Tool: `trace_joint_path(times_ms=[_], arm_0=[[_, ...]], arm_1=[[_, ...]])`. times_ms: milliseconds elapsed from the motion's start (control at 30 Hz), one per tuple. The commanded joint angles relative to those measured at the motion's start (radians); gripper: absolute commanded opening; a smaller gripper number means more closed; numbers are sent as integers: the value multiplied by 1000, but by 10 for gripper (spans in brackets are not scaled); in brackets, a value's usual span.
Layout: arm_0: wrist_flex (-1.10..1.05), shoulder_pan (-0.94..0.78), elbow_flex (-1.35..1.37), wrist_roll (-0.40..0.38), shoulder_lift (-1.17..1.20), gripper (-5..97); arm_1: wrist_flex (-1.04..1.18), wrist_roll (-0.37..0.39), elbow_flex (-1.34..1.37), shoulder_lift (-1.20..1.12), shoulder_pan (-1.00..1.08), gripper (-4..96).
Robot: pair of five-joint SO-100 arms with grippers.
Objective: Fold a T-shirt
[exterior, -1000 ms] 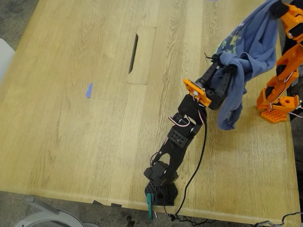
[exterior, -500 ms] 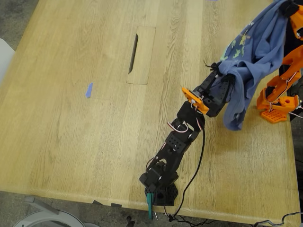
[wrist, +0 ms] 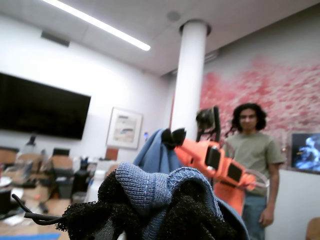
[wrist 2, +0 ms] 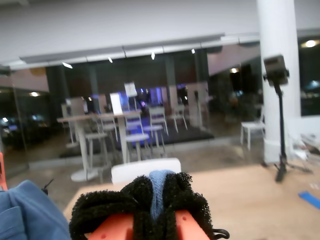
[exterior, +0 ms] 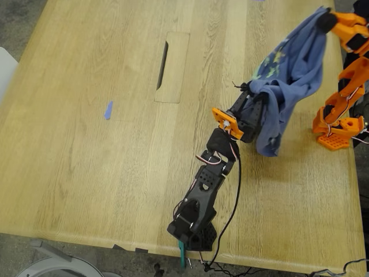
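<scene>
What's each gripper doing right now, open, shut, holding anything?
My first gripper: shut on the T-shirt, fabric bunched between its black pads.
My second gripper: shut on the T-shirt, a blue fold pinched in its pads.

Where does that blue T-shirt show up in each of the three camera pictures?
Exterior view: the T-shirt hangs stretched between the two arms, at that view's upper right.
First wrist view: bunched in the black pincer.
Second wrist view: a strip pinched in the orange pincer.
Shared landmark: the orange arm.
</scene>
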Motion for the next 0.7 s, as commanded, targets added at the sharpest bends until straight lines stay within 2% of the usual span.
trace_joint_path(times_ms=[0,200,400,667], arm_0=[[-44,-54,11,-26,67,-2],[-48,-115,123,-40,114,-2],[-140,-193,229,-57,117,-2],[-270,-322,311,-87,32,-2]], arm_1=[[84,8,-21,0,23,25],[259,23,-21,9,95,24],[259,23,-21,-71,144,24],[172,25,-21,-298,225,25]])
